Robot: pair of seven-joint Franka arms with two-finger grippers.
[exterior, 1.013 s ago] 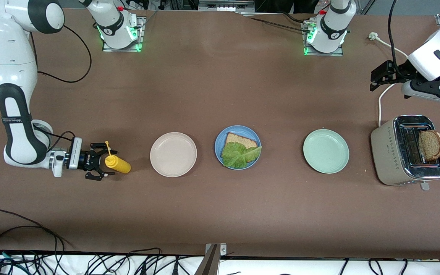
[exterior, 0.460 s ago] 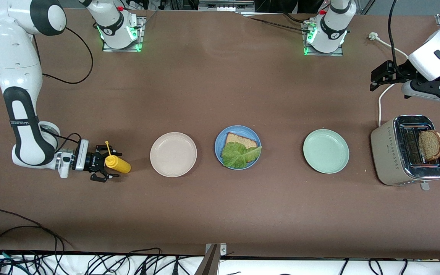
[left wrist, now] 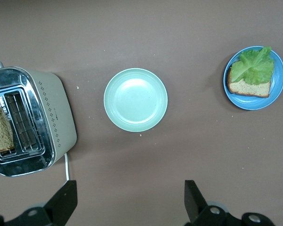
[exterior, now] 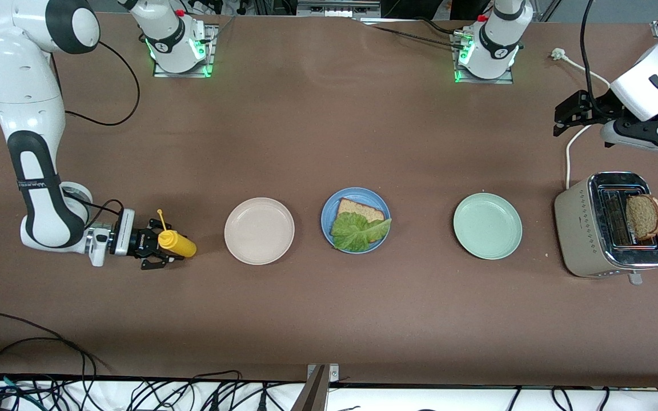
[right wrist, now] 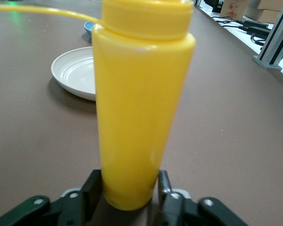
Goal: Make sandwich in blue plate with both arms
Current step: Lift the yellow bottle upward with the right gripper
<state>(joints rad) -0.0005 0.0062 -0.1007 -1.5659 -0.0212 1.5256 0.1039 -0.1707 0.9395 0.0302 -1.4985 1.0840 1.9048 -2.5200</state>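
the right hand (exterior: 160, 249) clamps the yellow squeeze bottle's (exterior: 177, 244) base near the surface's right-arm edge, likely to sauce the lettuce (exterior: 357, 230) on the blue plate (exterior: 329, 214), while the left hand (left wrist: 127, 207) waits wide open, empty.

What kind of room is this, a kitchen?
Probably a robot lab set up like a kitchen. Two robot arms are bolted to a brown table, loose cables trail along its edge, and a toaster and plates sit on top.

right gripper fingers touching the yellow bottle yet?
Touching. Right wrist view shows both fingers of the right gripper pressed against the yellow bottle near its base, no gap visible.
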